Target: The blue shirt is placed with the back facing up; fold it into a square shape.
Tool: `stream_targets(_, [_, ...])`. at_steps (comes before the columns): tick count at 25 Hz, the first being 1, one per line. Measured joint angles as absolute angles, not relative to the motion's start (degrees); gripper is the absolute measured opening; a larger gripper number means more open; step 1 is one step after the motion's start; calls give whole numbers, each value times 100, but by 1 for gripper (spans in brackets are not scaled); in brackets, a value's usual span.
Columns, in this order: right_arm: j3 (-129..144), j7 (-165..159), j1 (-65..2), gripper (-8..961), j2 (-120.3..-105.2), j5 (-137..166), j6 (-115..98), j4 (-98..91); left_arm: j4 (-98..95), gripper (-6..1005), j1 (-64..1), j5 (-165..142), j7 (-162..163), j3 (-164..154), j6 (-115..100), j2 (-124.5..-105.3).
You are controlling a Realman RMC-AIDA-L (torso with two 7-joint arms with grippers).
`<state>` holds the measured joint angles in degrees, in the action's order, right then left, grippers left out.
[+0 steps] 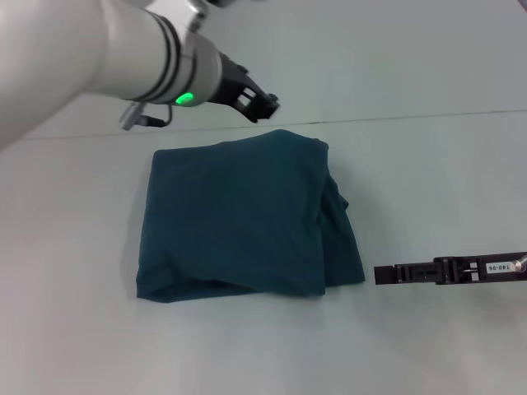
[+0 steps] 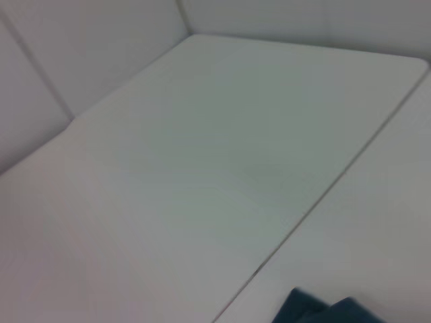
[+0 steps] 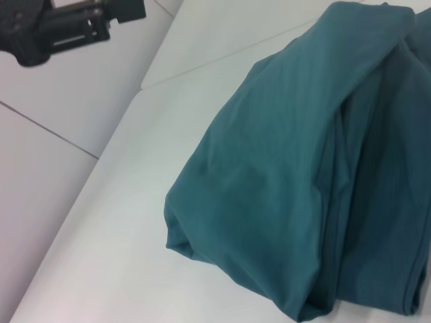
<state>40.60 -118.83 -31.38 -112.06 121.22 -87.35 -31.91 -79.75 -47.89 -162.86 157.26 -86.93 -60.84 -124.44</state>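
Folded into a rough square, the blue shirt (image 1: 243, 218) is lying flat on the pale counter (image 1: 74, 329), its plain side facing up and no lettering showing. Its layers are sitting unevenly along the robot's-right edge, where a bunched fold is poking out from under the top layer, and the near edge is showing a soft rolled hem. In the right wrist view the shirt (image 3: 303, 182) is filling much of the picture, its stacked layers and creases showing clearly.

Just beyond the shirt's far edge, the left gripper (image 1: 262, 103) is hovering above the counter, apart from the cloth and holding nothing; whether its fingers are parted or closed, I cannot tell. Its dark body (image 3: 74, 27) is also appearing in the right wrist view, beyond the shirt. From the left wrist view only a corner of the shirt (image 2: 323, 311) is peeking in beside a seam in the counter (image 2: 202, 168).

Off the shirt's near right corner, the right gripper (image 1: 380, 274) is lying low over the counter, pointing toward the cloth without touching it, its fingers spread wide and gripping nothing
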Motion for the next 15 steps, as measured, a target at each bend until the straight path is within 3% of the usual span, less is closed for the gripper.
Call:
stream_targets(9, [4060, -11883, -3192, 730, -11181, 12121, -8760, -3191, -7666, 524, -4570, -14889, 15940, -6661, -6775, -12410])
stream_targets(15, [4061, -12135, -3395, 729, -11043, 12120, -8837, -3236, -7028, 521, -4436, -13699, 15878, -4886, -7760, -12319])
